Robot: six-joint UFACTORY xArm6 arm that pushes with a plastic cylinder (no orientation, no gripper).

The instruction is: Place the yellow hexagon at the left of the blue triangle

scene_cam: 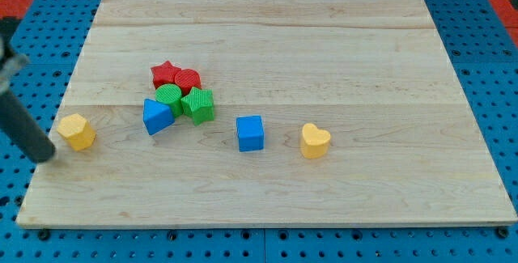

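Observation:
The yellow hexagon [76, 131] lies near the board's left edge. The blue triangle [157, 116] lies to its right, about a hand's width away, at the lower left of a cluster of blocks. My tip [46, 157] is at the board's left edge, just left of and slightly below the yellow hexagon, close to it; I cannot tell if they touch. The dark rod rises from it toward the view's upper left.
A red star [165, 74], a red block [188, 79], a green cylinder [169, 96] and a green block [198, 104] cluster right above the blue triangle. A blue cube [250, 133] and a yellow heart [315, 141] lie further right on the wooden board [324, 44].

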